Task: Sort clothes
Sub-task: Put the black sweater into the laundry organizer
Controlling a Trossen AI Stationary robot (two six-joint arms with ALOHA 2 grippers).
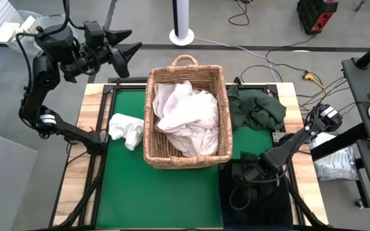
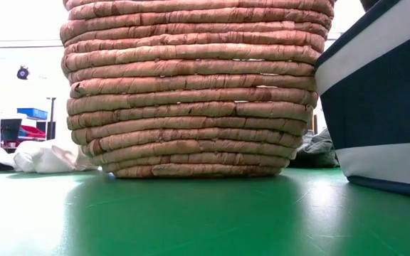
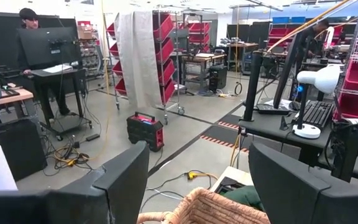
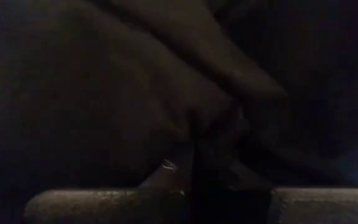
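Observation:
White clothes (image 1: 186, 114) fill the tan wicker basket (image 1: 151, 128) at the table's middle. Another white garment (image 1: 126, 130) lies crumpled on the green mat left of the basket, also in the low view (image 2: 45, 156). A dark green garment (image 1: 257, 109) lies heaped on the mat right of the basket. My left gripper (image 1: 126, 56) is open, raised beyond the table's far left corner and touching nothing. My right gripper (image 1: 252, 174) reaches down into the dark blue bin (image 1: 281, 212); its wrist view shows only dark folded cloth (image 4: 135, 93) close in front.
The bin (image 2: 383, 107) stands at the near right, by the basket's near-right corner, with a narrow gap between them. Bare green mat (image 1: 153, 199) lies near and left of the basket. A person stands far off in the room (image 3: 28, 25).

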